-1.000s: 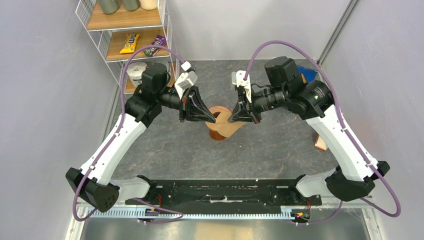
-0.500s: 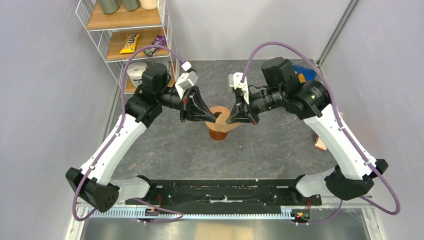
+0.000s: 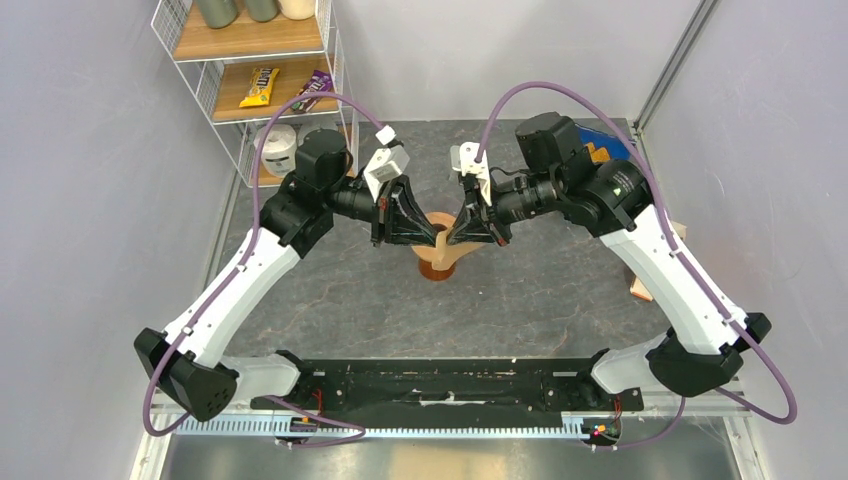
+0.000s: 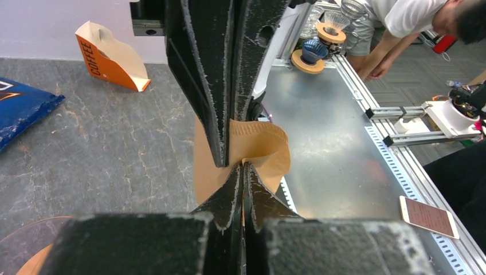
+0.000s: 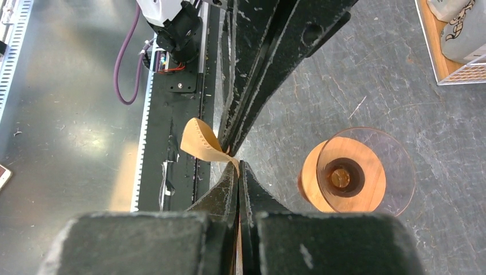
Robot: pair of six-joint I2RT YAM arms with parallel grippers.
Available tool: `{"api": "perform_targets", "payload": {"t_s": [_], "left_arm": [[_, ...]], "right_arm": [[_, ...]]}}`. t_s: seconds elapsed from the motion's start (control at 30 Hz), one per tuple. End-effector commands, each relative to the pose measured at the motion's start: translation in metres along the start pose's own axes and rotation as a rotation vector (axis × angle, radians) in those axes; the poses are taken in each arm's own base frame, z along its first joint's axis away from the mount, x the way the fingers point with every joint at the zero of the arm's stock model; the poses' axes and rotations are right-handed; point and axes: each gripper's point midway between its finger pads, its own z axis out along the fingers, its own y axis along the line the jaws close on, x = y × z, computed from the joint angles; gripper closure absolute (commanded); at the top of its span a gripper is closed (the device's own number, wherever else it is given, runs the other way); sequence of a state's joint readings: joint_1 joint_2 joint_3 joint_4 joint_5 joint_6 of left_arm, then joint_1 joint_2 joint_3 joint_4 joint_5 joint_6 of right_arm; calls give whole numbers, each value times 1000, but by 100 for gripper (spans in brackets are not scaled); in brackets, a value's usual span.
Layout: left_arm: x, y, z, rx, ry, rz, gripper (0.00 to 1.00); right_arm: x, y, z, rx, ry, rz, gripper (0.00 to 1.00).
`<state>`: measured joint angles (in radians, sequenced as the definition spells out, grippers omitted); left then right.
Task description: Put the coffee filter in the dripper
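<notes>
Right wrist: dripper (image 5: 345, 175) hole; left wrist: pinched coffee filter (image 4: 261, 150).

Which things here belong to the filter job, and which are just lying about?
Job: filter, pinched between left claw and right claw; dripper, not yet loaded.

Lying about: coffee box, blue bag, paper roll, snack bars, phone.
</notes>
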<state>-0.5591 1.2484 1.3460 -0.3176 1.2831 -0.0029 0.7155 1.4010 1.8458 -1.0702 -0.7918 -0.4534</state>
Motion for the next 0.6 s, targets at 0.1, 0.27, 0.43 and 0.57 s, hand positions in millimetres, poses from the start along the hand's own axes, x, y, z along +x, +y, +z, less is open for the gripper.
{"api": "perform_targets", "payload": {"t_s": [0.1,0.27,0.43,0.57], "left_arm": [[-8,16,5,-55,-37,-35,98],[-7,13,4,-59,-48,-45,98],[-5,-1,-1,-21,-43,-57,88],[1,-3,-5,-57,-28,-51,66]], "right_arm": [[-9,-1,2,14,-35,-10,100],[-7,-6,0,51,-27,1,100],[-2,-5,-6,81,-22,-15,100],[-2,-5,-10,92,-30,5,100]]}}
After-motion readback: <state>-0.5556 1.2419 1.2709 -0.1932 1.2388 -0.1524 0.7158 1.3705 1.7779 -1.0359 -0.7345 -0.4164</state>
